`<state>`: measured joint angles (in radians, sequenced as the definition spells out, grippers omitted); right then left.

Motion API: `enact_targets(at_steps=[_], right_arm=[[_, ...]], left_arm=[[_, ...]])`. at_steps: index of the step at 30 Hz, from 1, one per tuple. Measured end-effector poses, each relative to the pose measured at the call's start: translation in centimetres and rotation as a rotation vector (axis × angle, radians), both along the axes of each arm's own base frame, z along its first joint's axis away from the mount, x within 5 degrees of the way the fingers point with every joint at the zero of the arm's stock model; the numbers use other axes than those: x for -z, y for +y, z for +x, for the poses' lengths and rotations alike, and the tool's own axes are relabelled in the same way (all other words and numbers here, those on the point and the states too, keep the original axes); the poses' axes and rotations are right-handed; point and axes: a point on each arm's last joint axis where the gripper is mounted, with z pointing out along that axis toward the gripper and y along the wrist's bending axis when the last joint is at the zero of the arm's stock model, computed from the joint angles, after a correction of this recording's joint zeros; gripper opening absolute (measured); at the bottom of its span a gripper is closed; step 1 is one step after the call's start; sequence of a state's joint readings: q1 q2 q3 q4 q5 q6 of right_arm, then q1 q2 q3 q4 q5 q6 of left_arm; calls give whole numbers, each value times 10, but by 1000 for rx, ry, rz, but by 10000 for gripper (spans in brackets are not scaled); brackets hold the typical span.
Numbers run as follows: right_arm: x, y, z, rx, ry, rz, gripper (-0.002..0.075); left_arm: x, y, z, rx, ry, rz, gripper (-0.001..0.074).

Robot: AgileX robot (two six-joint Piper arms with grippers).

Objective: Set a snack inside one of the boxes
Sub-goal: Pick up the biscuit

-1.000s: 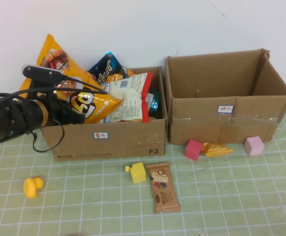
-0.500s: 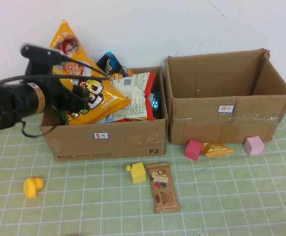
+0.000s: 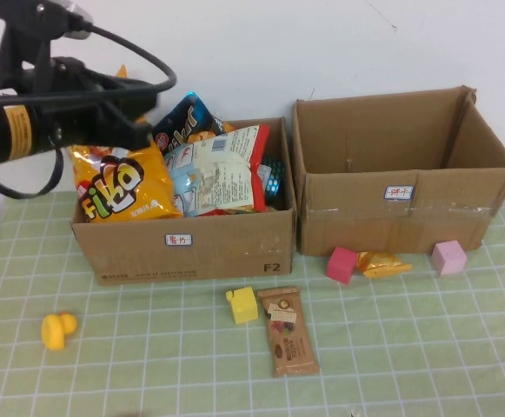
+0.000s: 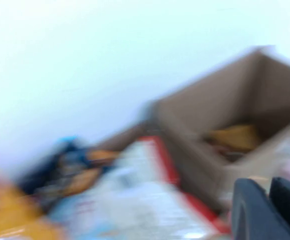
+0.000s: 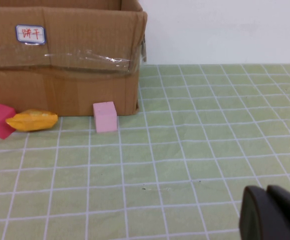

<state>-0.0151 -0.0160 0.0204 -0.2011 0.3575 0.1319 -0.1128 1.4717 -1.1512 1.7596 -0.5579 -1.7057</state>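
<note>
Two boxes (image 3: 182,239); left end effector (image 3: 135,130) above one, right end effector (image 5: 272,212) pressed together.

Bright, even light; left wrist view blurred.

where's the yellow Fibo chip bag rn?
High view: yellow Fibo chip bag stands in the left box, at its front-left corner, just below the left tool.

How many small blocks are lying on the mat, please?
3: a yellow block beside the brown bar, a red block and a pink block before the right box. None seem hidden.
</note>
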Motion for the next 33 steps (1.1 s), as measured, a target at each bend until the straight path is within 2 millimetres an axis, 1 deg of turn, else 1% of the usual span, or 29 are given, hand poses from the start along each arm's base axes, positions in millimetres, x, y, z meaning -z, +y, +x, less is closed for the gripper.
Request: enact_targets(at_steps=[2, 5, 8, 11, 15, 17, 20, 23, 25, 26, 27, 29, 30, 32, 33], right_arm=[[0, 0, 0, 0, 0, 0, -2], [0, 0, 0, 0, 0, 0, -2], [0, 0, 0, 0, 0, 0, -2], [0, 0, 0, 0, 0, 0, -2], [0, 0, 0, 0, 0, 0, -2], [0, 0, 0, 0, 0, 0, -2], [0, 0, 0, 0, 0, 0, -2], [0, 0, 0, 0, 0, 0, -2], [0, 0, 0, 0, 0, 0, -2], [0, 0, 0, 0, 0, 0, -2], [0, 0, 0, 0, 0, 0, -2], [0, 0, 0, 0, 0, 0, -2], [0, 0, 0, 0, 0, 0, -2], [0, 0, 0, 0, 0, 0, -2], [0, 0, 0, 0, 0, 0, -2]], left_arm=[[-2, -8, -9, 101, 27, -31, 30], [0, -22, -19, 219, 69, -58, 9], [5, -40, -27, 284, 88, -56, 4], [11, -60, -34, 299, 76, -24, 1], [18, -82, -32, 196, -5, 76, 0], [23, -87, -26, 99, -60, 150, 0], [29, -88, -16, -60, -144, 285, 0], [41, -81, -7, -229, -179, 498, 0], [54, -72, -3, -324, -98, 640, 0], [62, -69, -2, -347, -20, 701, 0], [71, -68, -2, -358, 78, 723, 0], [92, -67, -8, -308, 271, 800, 0], [100, -69, -12, -259, 335, 823, 0], [114, -76, -20, -173, 478, 784, 0], [118, -80, -23, -150, 521, 751, 0]])
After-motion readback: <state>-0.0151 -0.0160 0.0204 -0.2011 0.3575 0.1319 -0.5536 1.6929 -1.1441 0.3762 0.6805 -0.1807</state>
